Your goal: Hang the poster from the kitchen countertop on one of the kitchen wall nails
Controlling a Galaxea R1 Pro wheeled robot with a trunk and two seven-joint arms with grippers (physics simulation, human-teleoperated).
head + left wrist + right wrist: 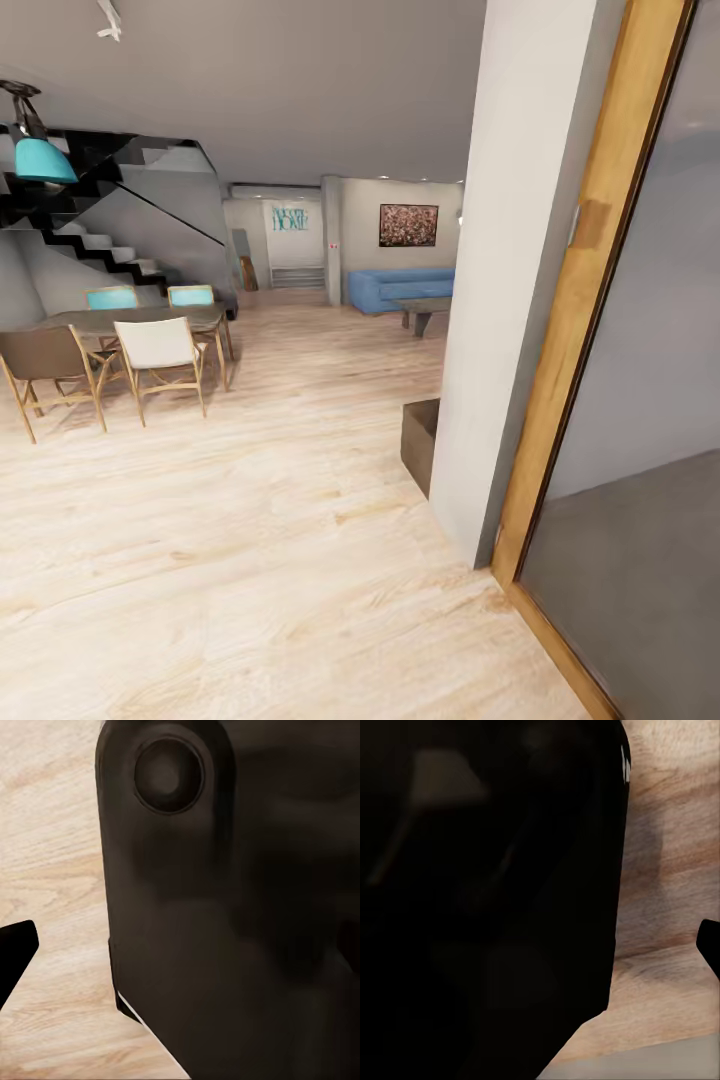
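Observation:
The poster and the kitchen countertop are out of view. The head view looks across an open living and dining room with a pale wooden floor (250,540). In the left wrist view one black fingertip (15,954) of my left gripper pokes in over the floor, beside the robot's dark body (240,915). The right wrist view has a black fingertip (710,945) at its edge, next to a dark body (487,900). Each gripper's other finger is hidden, so I cannot tell how the jaws stand.
A white pillar (510,280) and a wooden door frame (590,300) stand close on the right, with a dark box (420,440) at the pillar's foot. A dining table with chairs (130,340) and stairs (100,240) are left. Far back are a blue sofa (395,288), a speckled painting (408,225) and a HOME sign (290,219).

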